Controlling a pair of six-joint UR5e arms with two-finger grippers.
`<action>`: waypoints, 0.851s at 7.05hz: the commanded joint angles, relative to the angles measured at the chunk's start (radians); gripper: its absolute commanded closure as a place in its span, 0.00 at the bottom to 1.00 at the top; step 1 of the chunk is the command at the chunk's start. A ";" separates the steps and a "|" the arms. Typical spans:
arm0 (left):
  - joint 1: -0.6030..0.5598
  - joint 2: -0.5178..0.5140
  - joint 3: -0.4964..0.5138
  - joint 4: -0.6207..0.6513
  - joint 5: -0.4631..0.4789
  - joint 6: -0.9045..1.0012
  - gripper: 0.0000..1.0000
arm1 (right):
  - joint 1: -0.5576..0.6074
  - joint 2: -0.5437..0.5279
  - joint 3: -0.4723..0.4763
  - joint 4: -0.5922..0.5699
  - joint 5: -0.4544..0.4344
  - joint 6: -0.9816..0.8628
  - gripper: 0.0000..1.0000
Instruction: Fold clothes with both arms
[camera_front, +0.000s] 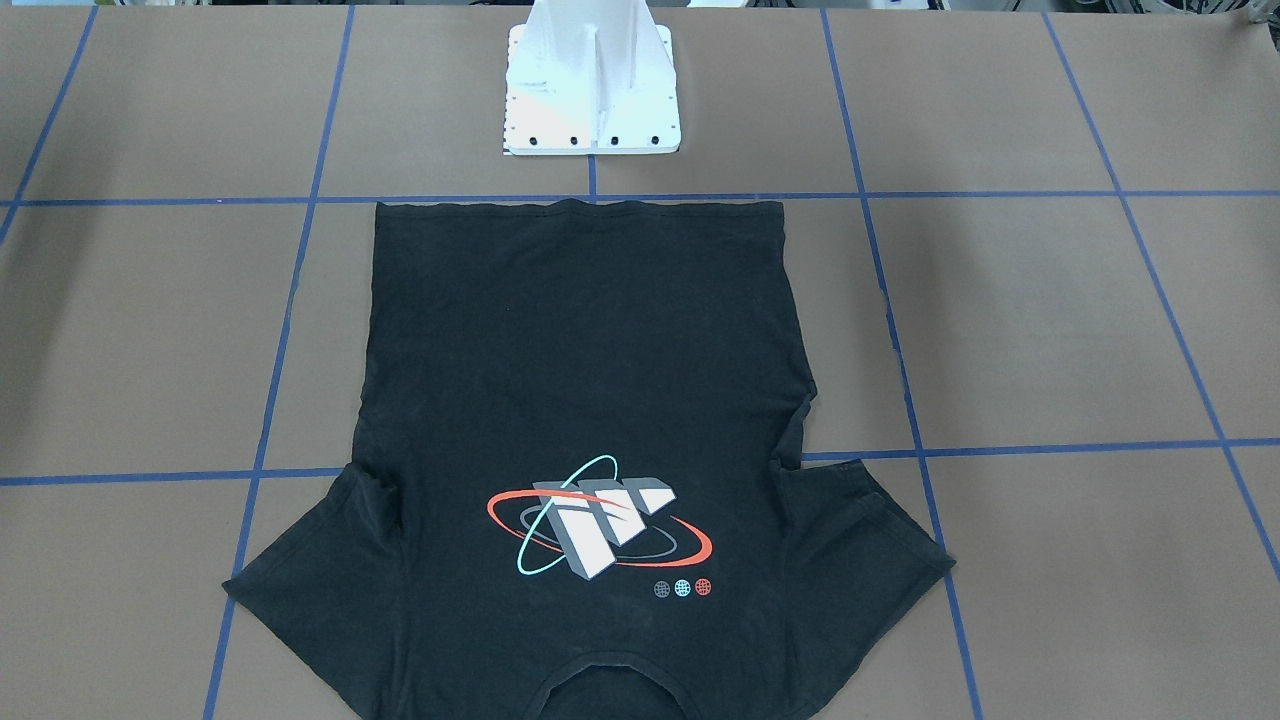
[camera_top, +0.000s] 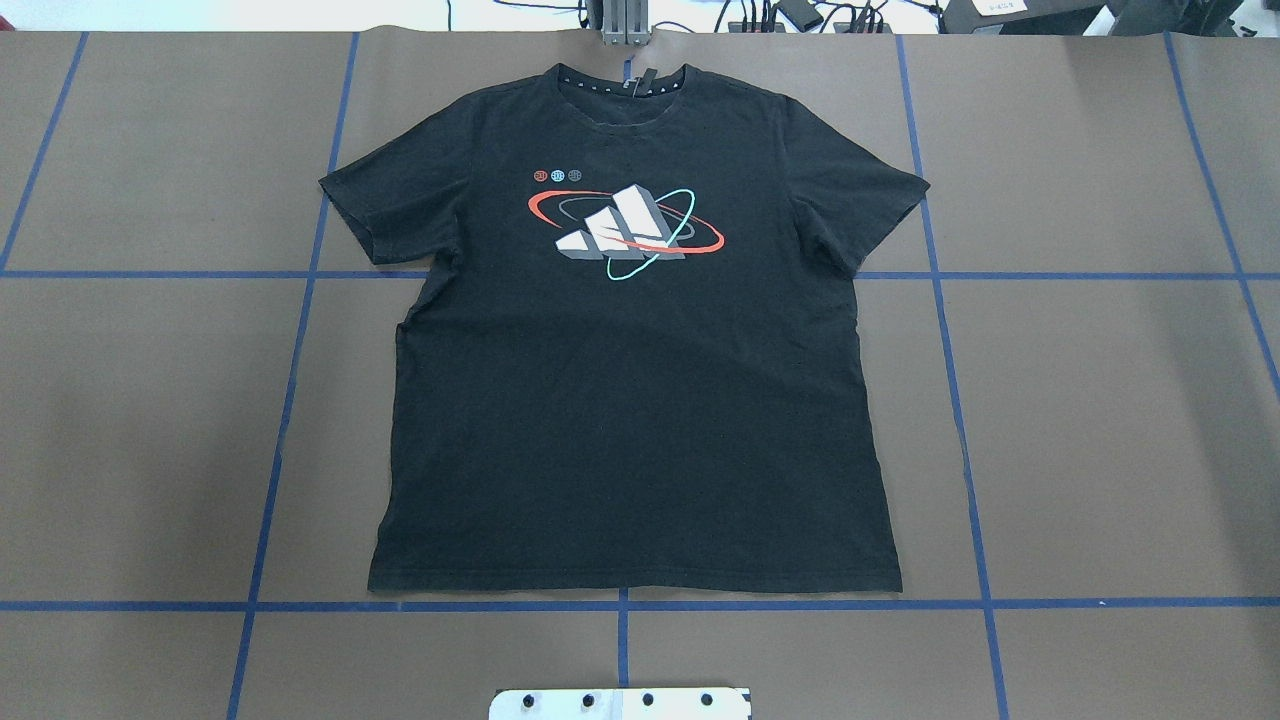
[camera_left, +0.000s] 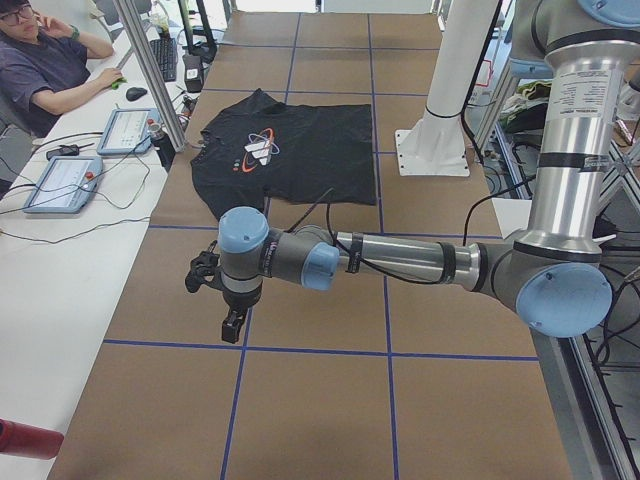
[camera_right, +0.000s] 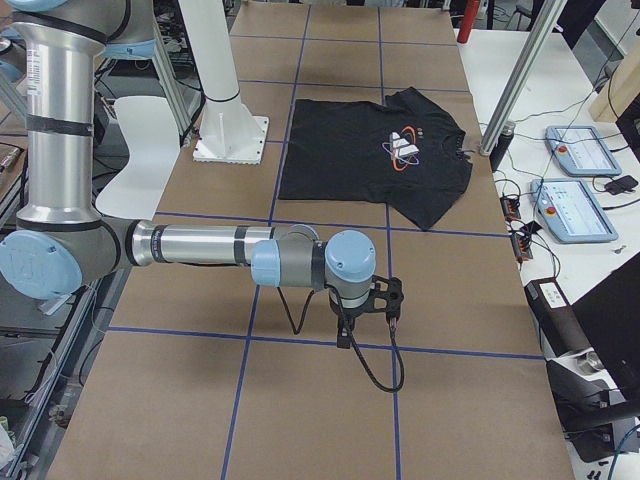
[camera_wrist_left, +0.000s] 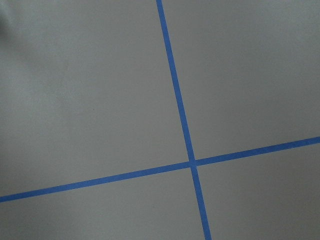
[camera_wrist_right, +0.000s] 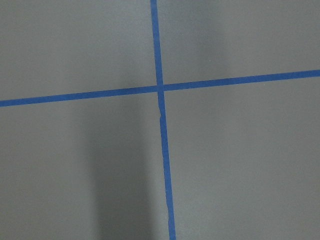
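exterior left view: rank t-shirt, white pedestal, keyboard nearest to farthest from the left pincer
1. T-shirt, on the table just beyond the left pincer.
2. White pedestal, at the robot's side.
3. Keyboard, far along the side desk.

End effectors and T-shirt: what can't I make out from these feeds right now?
Left end effector: shows only in the exterior left view; open.
Right end effector: only in the exterior right view; also open.
T-shirt: collar cut off by the front-facing view's bottom edge; neck label too small overhead.
Wrist views: only table and blue tape, no fingers.
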 joint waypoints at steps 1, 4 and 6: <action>0.000 0.000 0.002 0.000 0.002 0.000 0.00 | -0.003 -0.001 0.006 -0.001 0.000 0.000 0.00; 0.000 0.000 -0.002 0.000 0.000 0.000 0.00 | -0.003 0.004 0.006 -0.001 0.001 0.000 0.00; 0.000 0.000 -0.036 0.000 -0.024 0.000 0.00 | -0.005 0.013 0.000 0.005 0.006 0.015 0.00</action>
